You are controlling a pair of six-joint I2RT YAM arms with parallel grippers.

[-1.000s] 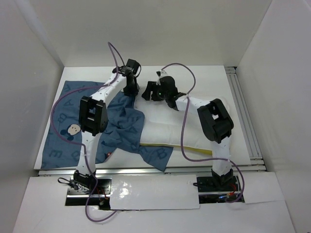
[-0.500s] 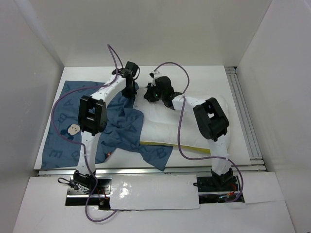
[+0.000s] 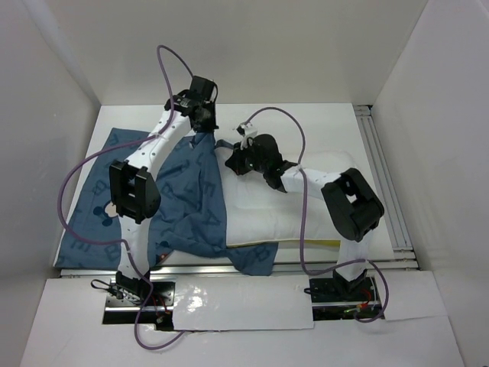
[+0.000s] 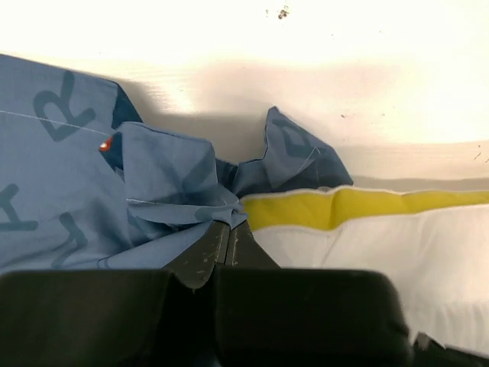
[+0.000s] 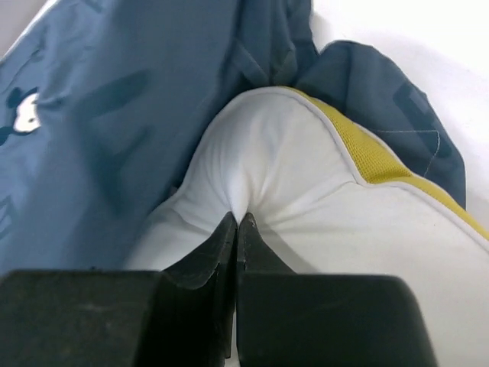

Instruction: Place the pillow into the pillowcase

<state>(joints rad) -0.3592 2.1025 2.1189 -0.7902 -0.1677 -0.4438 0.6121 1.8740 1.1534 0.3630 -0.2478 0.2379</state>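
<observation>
Top external view: the plump white rectangular pillow with a yellow edge band (image 3: 267, 214) lies long-axis 9-to-3, its 9 o'clock end meeting the dusty-blue printed fabric pillowcase (image 3: 191, 199). The left end effector (image 4: 229, 229) clenches a pillowcase fold; the right end effector (image 5: 238, 222) pinches the pillow's corner.

My counter (image 3: 328, 126) is a plain white surface. The pillowcase (image 3: 191, 199) lies across its left half, dusty blue with darker letters, rumpled, with one corner reaching the near edge. Beside it on the right, the white pillow (image 3: 263, 210) rests on the counter with its yellow band (image 3: 306, 243) along the near side and blue fabric covering its left end. A metal rail (image 3: 382, 176) runs along the counter's right edge.
</observation>
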